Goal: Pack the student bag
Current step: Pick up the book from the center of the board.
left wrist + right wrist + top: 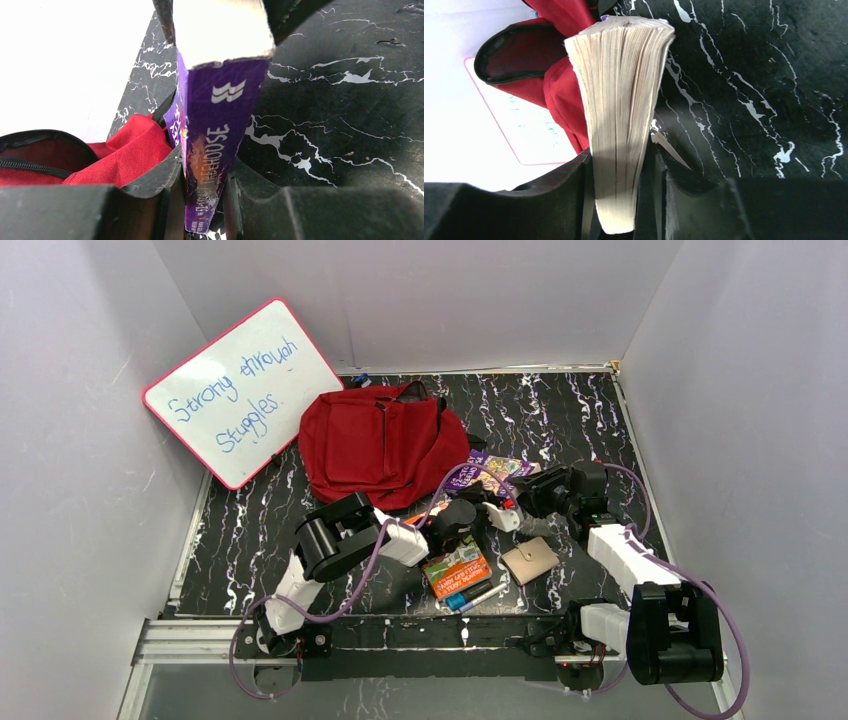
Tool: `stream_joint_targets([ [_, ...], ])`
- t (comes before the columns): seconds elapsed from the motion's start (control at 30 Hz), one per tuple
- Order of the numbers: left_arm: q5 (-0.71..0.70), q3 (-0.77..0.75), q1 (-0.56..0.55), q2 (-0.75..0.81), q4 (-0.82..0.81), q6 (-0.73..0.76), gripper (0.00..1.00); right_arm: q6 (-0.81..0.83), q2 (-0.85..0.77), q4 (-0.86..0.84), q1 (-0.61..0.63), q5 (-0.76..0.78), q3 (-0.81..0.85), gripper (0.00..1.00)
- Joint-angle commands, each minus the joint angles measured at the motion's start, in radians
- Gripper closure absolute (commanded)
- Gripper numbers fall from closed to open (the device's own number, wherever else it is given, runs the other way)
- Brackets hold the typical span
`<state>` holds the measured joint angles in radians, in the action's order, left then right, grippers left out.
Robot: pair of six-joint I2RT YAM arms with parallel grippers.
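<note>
Now | book (220,115) is clamped spine-side by left gripper (202,192), page-side by right gripper (619,195) | probably steadied for bag (380,445) mouth

I count one student bag (385,445), one purple book (492,472), one beige wallet (529,561) and one whiteboard (240,390). I also see one orange-and-green book (456,567) and one blue marker (468,598).

Setting: robot test cell, laboratory type. Evidence: plain pale panel walls (450,290) closing three sides; black marble-patterned worktop (560,410); aluminium rail (190,638) at near edge carrying two cabled robot arms, left arm (335,545), right arm (625,560); handwritten whiteboard (243,390) propped against left wall.
</note>
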<state>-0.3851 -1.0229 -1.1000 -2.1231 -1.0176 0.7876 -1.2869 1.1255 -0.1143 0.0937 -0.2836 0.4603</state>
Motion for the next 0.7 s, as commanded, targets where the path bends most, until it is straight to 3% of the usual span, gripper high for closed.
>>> stream_joint_targets([
  [0.0,0.0,0.018,-0.014,0.021,-0.017,-0.069,1.0,0.001,-0.017,-0.08,-0.003,-0.01,0.01,0.57],
  [0.1,0.002,0.021,-0.017,0.028,-0.016,-0.072,0.98,0.007,-0.019,-0.094,-0.003,-0.009,0.006,0.78],
  [0.17,0.033,0.037,-0.022,0.051,-0.018,-0.07,0.59,0.033,-0.023,-0.097,-0.003,0.001,0.014,0.95],
  [0.2,0.055,0.054,-0.025,0.078,-0.014,-0.074,0.51,0.059,-0.025,-0.088,-0.002,0.011,0.025,1.0],
  [0.27,0.084,0.093,-0.033,0.147,-0.003,-0.117,0.38,0.119,-0.035,-0.027,-0.002,0.051,0.065,1.0],
  [0.5,0.141,0.111,-0.037,0.486,0.394,-0.512,0.23,0.337,-0.13,0.183,-0.005,0.243,0.159,1.0],
  [0.67,0.05,-0.108,0.043,0.552,0.861,-0.811,0.22,0.439,-0.17,0.258,-0.005,0.279,0.165,1.0],
])
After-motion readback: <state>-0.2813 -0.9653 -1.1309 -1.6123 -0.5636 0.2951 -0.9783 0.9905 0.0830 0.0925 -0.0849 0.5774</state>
